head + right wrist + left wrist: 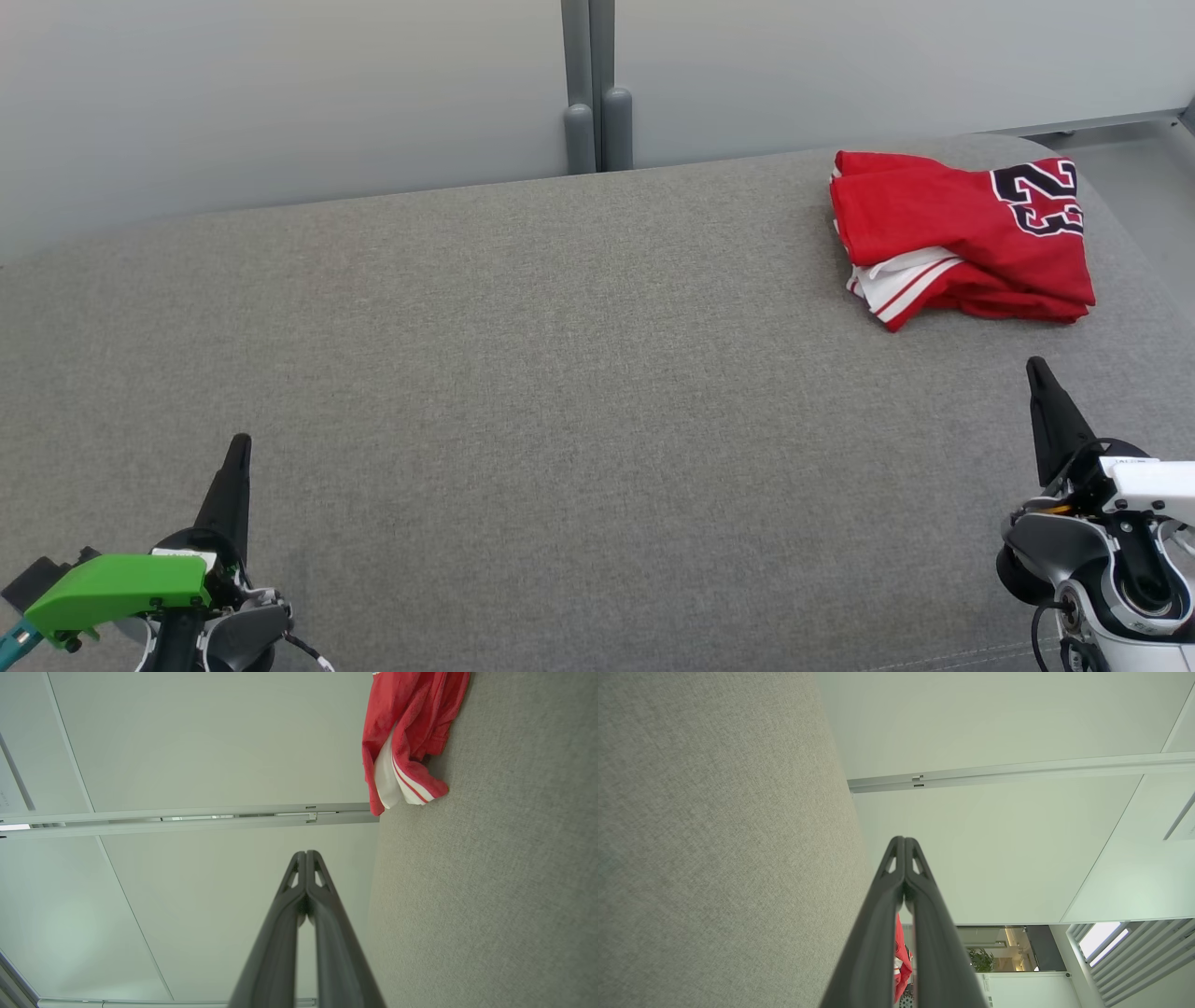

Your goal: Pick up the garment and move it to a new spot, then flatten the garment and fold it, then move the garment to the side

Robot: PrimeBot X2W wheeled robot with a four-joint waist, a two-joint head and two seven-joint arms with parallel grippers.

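- Red shirt [962,238], where is it?
- It lies folded in a bundle on the grey seat [560,373]. It is at the far right end, close to the back edge.
- What else is around?
- A pale wall [280,93] stands behind the seat. Two grey posts [597,121] stand side by side at the back edge near the middle, well apart from the shirt. A bit of floor [1139,168] shows past the right end.
- Where are the robot's hands?
- The left gripper [241,446] is at the near left, far from the shirt, with a green part [117,583] on its wrist. The right gripper [1036,369] is at the near right. It points toward the shirt but does not touch it.
- Are the fingers apart?
- No. On both, the two dark fingers are pressed together and hold nothing.
- What lies between the right gripper and the shirt?
- Bare grey seat.
- What is hard to see?
- The shirt is folded over, so its inside is hidden. A black and white 23 shows on top. A white edge with a red stripe pokes out at one corner. In the left wrist view a thin red sliver of it peeks between the fingers. A small blurry plant [981,959] is far behind. In the right wrist view the top edge cuts the shirt off. Both arms are cut off at the bottom of the head view.
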